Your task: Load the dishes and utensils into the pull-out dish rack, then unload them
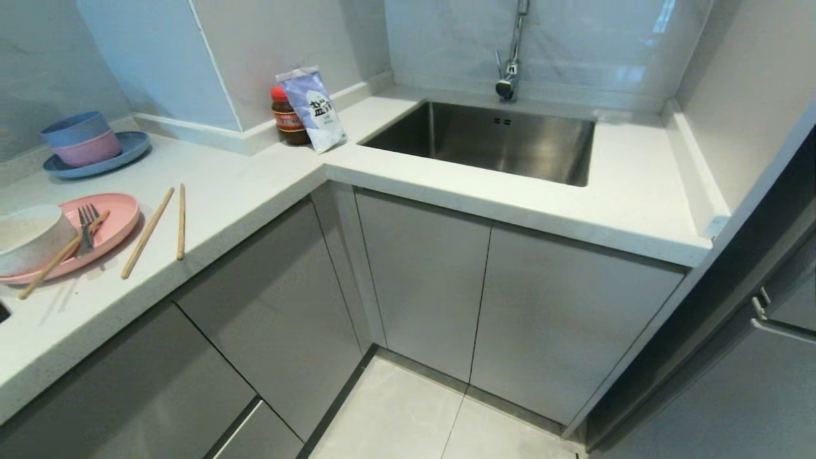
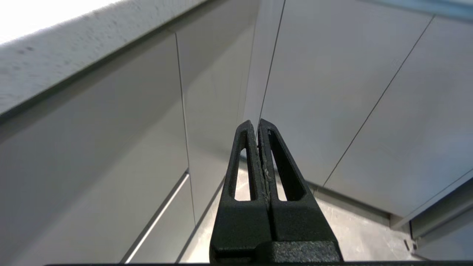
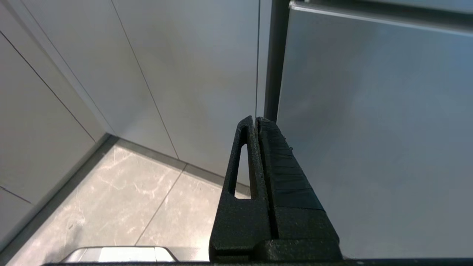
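On the left counter lies a pink plate [image 1: 111, 226]. An off-white speckled bowl [image 1: 29, 237] and a fork [image 1: 87, 223] rest on it. Two wooden chopsticks [image 1: 148, 233] lie beside the plate, and a further wooden stick [image 1: 60, 256] leans over the plate's rim. The pull-out dish rack is out of view; only closed grey cabinet fronts show. Neither arm appears in the head view. My left gripper [image 2: 257, 123] hangs shut and empty below the counter edge, facing the cabinet corner. My right gripper [image 3: 255, 121] is shut and empty too, low before a grey panel.
A blue plate [image 1: 131, 150] with stacked blue and pink bowls [image 1: 81, 137] sits at the back left. A sauce jar [image 1: 288, 118] and a salt bag [image 1: 313, 108] stand in the corner. The steel sink [image 1: 491, 137] with its tap [image 1: 510, 70] lies ahead. Tiled floor [image 1: 408, 414] is below.
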Controlling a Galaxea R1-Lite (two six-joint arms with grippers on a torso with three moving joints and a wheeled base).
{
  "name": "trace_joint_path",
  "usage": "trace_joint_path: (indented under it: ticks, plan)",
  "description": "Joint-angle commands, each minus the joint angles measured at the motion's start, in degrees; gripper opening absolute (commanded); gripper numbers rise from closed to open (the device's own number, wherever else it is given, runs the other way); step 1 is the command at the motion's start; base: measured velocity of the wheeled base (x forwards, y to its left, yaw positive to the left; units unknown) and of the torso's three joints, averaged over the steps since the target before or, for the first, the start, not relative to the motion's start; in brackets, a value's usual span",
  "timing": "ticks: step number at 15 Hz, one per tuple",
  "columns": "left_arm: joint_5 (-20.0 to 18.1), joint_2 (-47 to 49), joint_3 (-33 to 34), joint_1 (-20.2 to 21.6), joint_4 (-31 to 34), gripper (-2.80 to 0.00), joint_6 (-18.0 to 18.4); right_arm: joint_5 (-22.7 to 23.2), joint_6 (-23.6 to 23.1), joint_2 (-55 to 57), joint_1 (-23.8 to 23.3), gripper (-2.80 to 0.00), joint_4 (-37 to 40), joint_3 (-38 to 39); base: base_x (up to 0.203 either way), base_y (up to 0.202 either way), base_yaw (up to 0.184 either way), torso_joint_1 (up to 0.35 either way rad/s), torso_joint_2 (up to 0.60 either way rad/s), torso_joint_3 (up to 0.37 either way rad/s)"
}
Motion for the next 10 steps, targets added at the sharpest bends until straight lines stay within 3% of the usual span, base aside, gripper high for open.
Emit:
trace_joint_path:
  ticks: [1, 10]
  plan:
    - [0.03, 0.05, 1.32, 0.0, -0.04, -2.8, -0.02, 0.0, 0.07, -0.13, 0.0, -2.8, -0.02, 0.09, 0.0, 0.0, 0.0, 0.002, 0.0, 0.204]
    - [-0.06, 0.09, 1.4, 0.0, -0.04, -2.8, -0.09, 0.0, 0.0, -0.13, 0.0, -2.8, -0.02, 0.03, 0.0, 0.0, 0.0, 0.001, 0.0, 0.203]
